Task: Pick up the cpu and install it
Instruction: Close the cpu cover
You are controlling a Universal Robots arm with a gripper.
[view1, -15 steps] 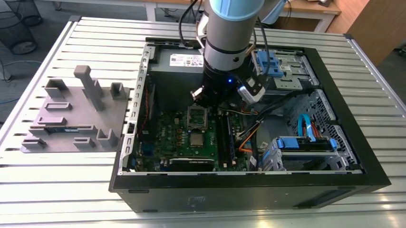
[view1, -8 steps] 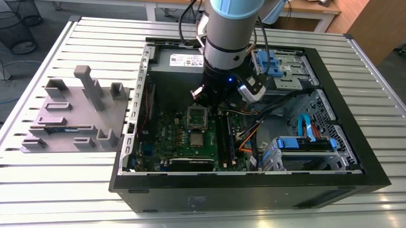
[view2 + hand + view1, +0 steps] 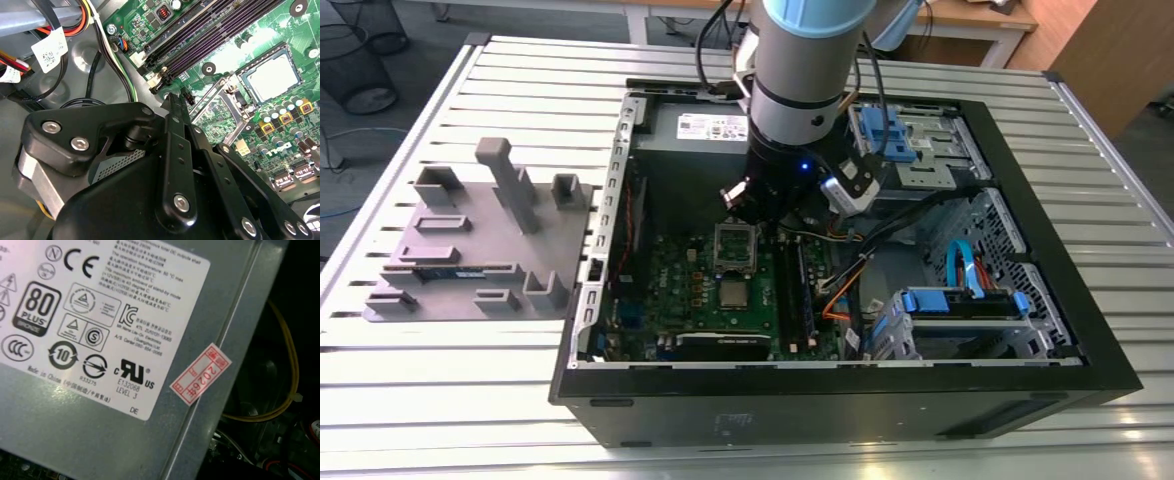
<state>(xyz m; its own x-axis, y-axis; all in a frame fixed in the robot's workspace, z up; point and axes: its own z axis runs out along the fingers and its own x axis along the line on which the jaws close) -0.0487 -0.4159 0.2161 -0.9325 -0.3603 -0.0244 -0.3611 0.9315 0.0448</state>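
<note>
The cpu (image 3: 734, 293) (image 3: 272, 75) is a small silver square lying flat in its socket on the green motherboard (image 3: 680, 290). The metal socket frame (image 3: 736, 245) (image 3: 220, 97) stands flipped open beside it. In the exterior view my gripper (image 3: 758, 220) hangs inside the computer case, just above the open frame and a little beyond the cpu. In the second wrist view the gripper (image 3: 170, 97) looks shut, its black links meeting in one narrow tip with nothing in it. The tip sits next to the frame, apart from the cpu.
The grey power supply (image 3: 694, 125) (image 3: 100, 340) sits at the case's back wall, close to the arm. Purple memory slots (image 3: 200, 40) and loose cables (image 3: 120, 70) flank the socket. Blue drive bays (image 3: 961, 300) fill the exterior view's right. A grey fixture tray (image 3: 467, 240) lies outside on the exterior view's left.
</note>
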